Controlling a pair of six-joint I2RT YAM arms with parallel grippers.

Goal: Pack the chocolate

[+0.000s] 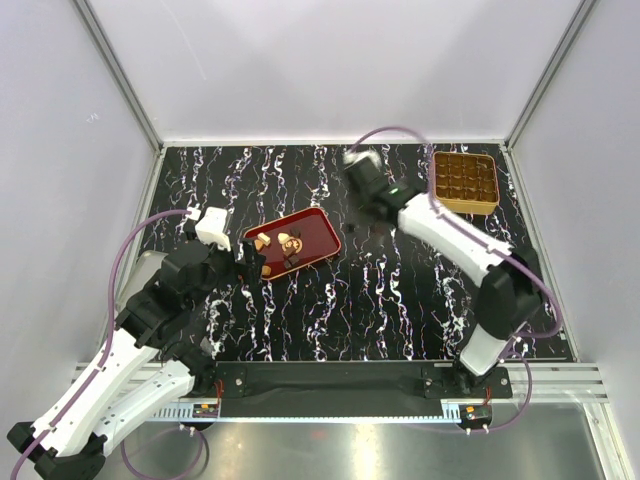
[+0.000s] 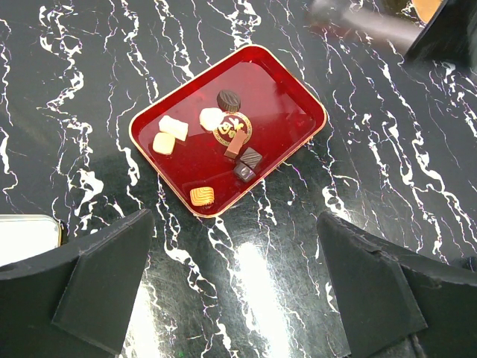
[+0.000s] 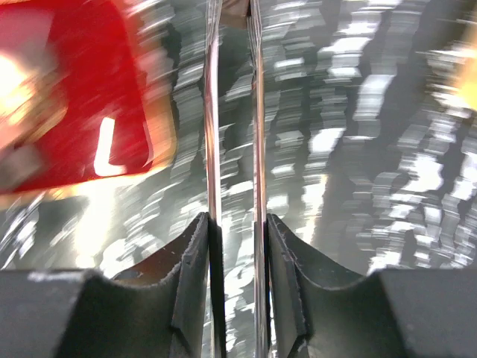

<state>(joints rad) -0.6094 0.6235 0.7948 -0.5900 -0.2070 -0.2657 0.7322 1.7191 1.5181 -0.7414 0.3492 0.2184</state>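
The left hand (image 2: 235, 220) hangs empty, fingers wide apart, just near-left of the red tray (image 2: 298, 112). The chocolate (image 2: 211, 118) sits in the tray's left half, its lumps close together. Most are squarish or round and point nowhere. One narrow brown bar (image 2: 233, 149) lies aslant to the tray's long axis, which runs near-left to far-right. The right hand (image 3: 237, 246), its view smeared, looks clamped on thin metal tongs (image 3: 212, 149) above the table (image 1: 400, 300), between the tray and the golden box (image 1: 465, 182). The tongs could clip the rim and shove the tray, or squirt a smooth lump out.
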